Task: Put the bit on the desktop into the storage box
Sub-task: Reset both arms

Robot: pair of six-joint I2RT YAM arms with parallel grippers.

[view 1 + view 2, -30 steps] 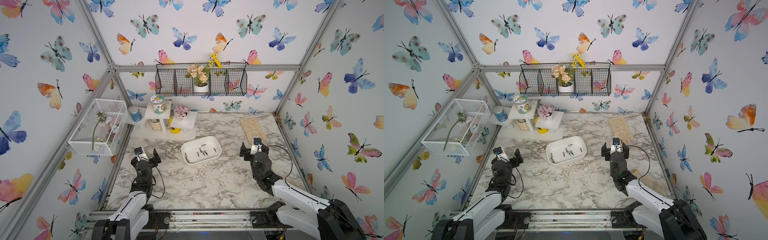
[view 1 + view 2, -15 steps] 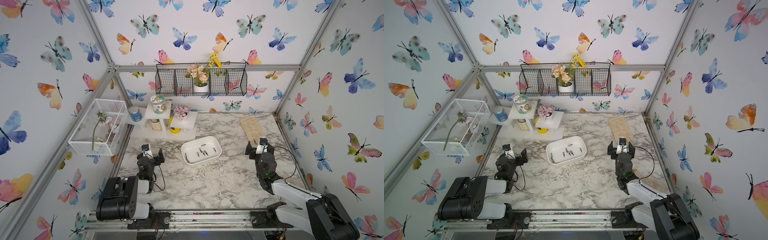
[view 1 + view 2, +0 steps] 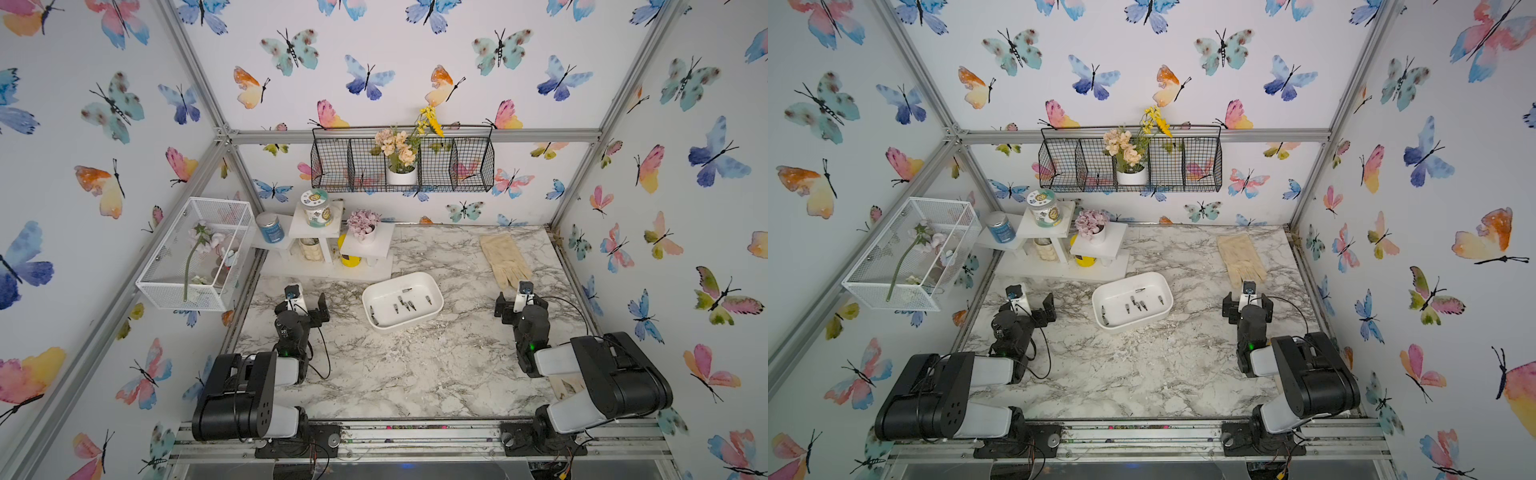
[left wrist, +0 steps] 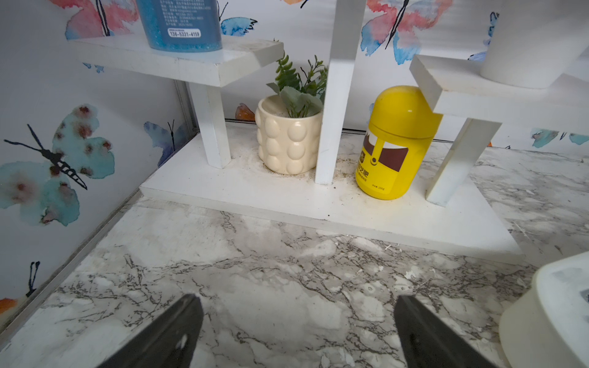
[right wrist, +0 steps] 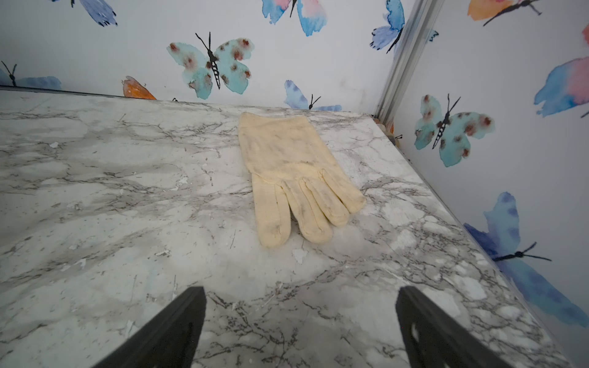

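The storage box (image 3: 417,276) (image 3: 1144,277) is a shallow white tub in the middle of the marbled desktop (image 3: 415,374) (image 3: 1142,374). Several small dark bits (image 3: 401,302) (image 3: 1135,303) lie inside it. No bit shows on the bare desktop. My left gripper (image 3: 302,306) (image 3: 1030,309) (image 4: 298,306) stands open and empty, low over the marble to the left of the box, whose corner (image 4: 548,312) shows in the left wrist view. My right gripper (image 3: 519,305) (image 3: 1246,307) (image 5: 298,296) is open and empty to the right of the box.
A cream glove (image 3: 505,259) (image 5: 293,172) lies flat beyond the right gripper. At the back left a white stepped shelf (image 3: 328,270) (image 4: 287,197) holds jars, a yellow bottle (image 4: 395,143) and a cream plant pot (image 4: 287,140). A white wire cage (image 3: 195,249) hangs on the left wall and a black wire basket (image 3: 353,166) on the back wall.
Both arms have folded back toward the front rail, their upper links now raised. The right gripper has shifted slightly right. Both grippers have stayed open and empty.
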